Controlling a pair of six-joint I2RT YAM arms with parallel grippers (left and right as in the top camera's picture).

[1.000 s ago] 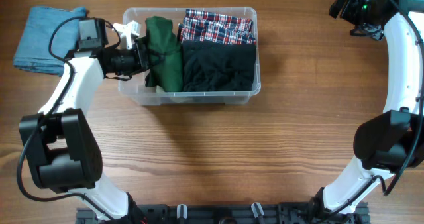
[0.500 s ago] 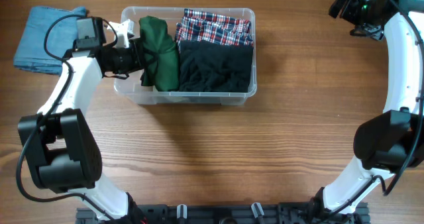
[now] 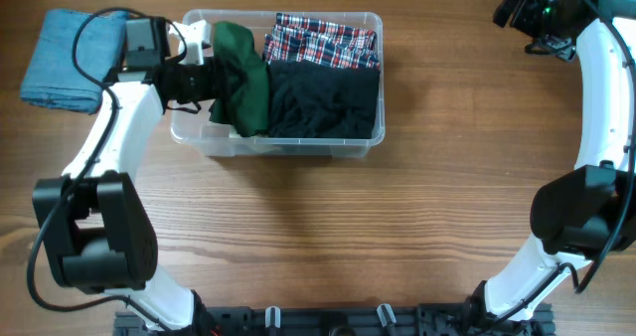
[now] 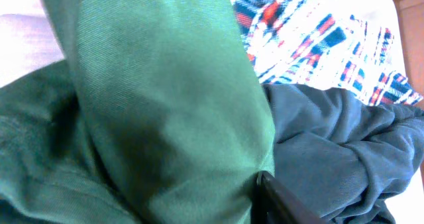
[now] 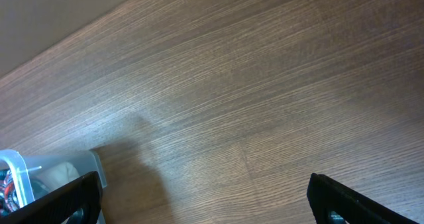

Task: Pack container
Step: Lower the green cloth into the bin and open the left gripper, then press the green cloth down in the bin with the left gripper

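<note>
The clear container (image 3: 288, 149) stands at the back left of the table. It holds a green garment (image 3: 244, 73) at its left end, a plaid cloth (image 3: 324, 40) at the back and a dark garment (image 3: 324, 103) in front. My left gripper (image 3: 212, 79) reaches over the container's left rim and is opening at the green garment (image 4: 165, 98), which fills the left wrist view. Only one dark fingertip (image 4: 271, 201) shows there. My right gripper (image 5: 205, 197) is open and empty above bare wood at the far right back. A container corner (image 5: 20, 168) shows in its view.
A folded blue cloth (image 3: 65, 58) lies on the table left of the container, under the left arm. The plaid cloth (image 4: 318, 32) and the dark garment (image 4: 338, 138) lie right beside the green one.
The left gripper has barely moved and has begun to open at the green garment. The container has slid a little to the left. The right arm has not moved.
</note>
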